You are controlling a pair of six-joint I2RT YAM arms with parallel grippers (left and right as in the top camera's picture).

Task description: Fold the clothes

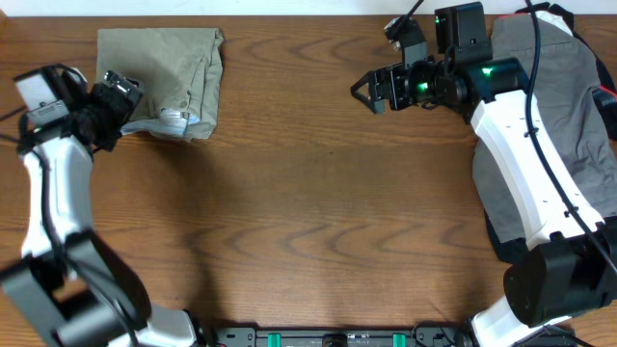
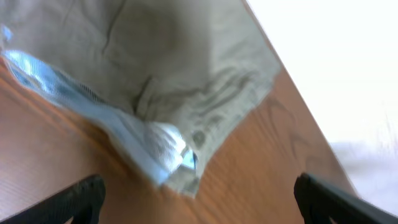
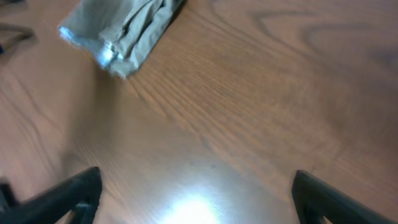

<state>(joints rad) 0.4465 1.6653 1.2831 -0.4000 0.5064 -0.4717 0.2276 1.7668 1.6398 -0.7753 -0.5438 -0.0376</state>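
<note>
The khaki-beige shorts (image 1: 164,79) lie folded into a compact rectangle at the table's back left, with whitish pocket lining showing at the front edge. They also show in the left wrist view (image 2: 174,74) and the right wrist view (image 3: 124,31). My left gripper (image 1: 123,101) is open and empty, high above the front left part of the fold, with its fingers apart. My right gripper (image 1: 371,93) is open and empty above the table at the back right, far from the shorts, with its fingers spread (image 3: 196,193).
A darker grey garment (image 1: 569,125) lies at the right edge, partly under my right arm. The wooden table (image 1: 318,212) stretches between the arms. The table's back edge runs just behind the shorts.
</note>
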